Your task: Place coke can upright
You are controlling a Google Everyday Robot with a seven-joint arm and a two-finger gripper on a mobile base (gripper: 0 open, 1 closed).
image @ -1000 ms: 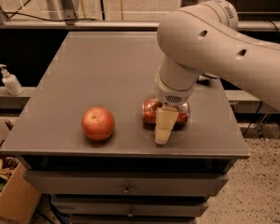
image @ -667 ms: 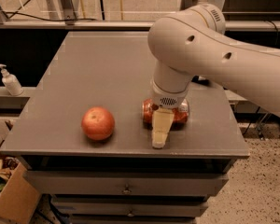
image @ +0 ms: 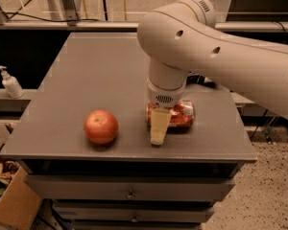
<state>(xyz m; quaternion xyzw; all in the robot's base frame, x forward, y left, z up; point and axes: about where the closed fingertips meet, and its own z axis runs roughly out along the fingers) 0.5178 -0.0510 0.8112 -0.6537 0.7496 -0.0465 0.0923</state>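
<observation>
The coke can (image: 181,116) is red with a silver end and lies on its side on the grey table (image: 96,75), near the front right. My gripper (image: 159,127) is down at the can's left end, reaching to the table surface, and it covers part of the can. The big white arm comes in from the upper right and hides the table behind the can.
A round red-orange fruit (image: 101,126) sits on the table left of the can, close to the front edge. A white pump bottle (image: 10,83) stands on a ledge at the far left. A cardboard box (image: 12,207) is on the floor at the lower left. Drawers are below the tabletop.
The arm's upper part has swung to the left above the can. The gripper stays down at the can, and the can and the fruit have not moved.
</observation>
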